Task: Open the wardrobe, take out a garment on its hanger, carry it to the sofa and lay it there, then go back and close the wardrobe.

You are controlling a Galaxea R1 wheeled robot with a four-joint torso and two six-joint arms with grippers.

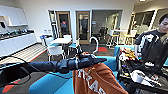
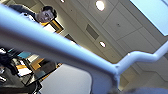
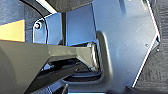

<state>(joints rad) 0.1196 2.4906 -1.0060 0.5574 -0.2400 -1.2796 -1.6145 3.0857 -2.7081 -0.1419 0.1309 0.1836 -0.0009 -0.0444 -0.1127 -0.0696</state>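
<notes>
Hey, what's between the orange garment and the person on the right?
In the head view, a dark cart piled with clutter stands between the garment and the person.

Dark, rounded left arm [image 1: 62,65] — thin black cables

One orange garment [image 1: 96,80] on one white hanger [image 1: 94,45], one blue sofa [image 1: 53,83], one person [image 1: 153,37].

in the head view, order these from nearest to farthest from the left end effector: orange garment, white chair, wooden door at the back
1. The garment, hanging just beneath the left end effector, over the blue sofa.
2. The white chair, behind and to the picture's left.
3. The wooden door, in the far wall.
</notes>
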